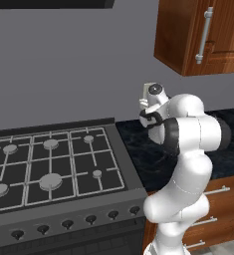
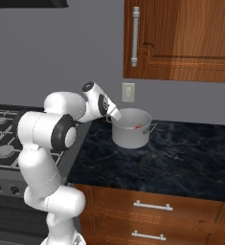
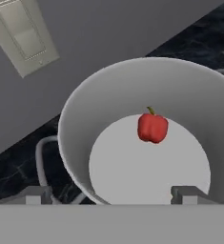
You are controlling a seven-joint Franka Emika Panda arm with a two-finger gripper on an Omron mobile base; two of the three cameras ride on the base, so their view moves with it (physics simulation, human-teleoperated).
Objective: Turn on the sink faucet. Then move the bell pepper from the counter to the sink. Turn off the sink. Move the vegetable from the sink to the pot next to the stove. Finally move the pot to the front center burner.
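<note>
In the hand view we see the gripper [image 3: 111, 194] nearest the camera, its two grey fingertips [image 3: 186, 193] set wide apart with nothing between them; the jaws stand well open and hold nothing. One tip sits outside the rim of the pot [image 3: 80, 124] and the other over its floor, but we cannot tell whether either touches the metal. The pot stands upright on the dark counter [image 2: 181, 158] to the right of the stove [image 1: 49, 164], and the bell pepper [image 3: 152, 127] lies on its floor, toward the far side. We judge the remaining step to be moving the pot to the front center burner [image 1: 51, 182]. We expect the pot to be stiff, smooth and somewhat slippery, and heavier than the pepper, which may roll if the pot tilts. We advise taking hold across the thin wall at the rim, one finger inside and one outside, or at the side handle [image 3: 41, 157]. Beyond the pot a wall switch [image 3: 22, 33] is mounted on the grey wall.
</note>
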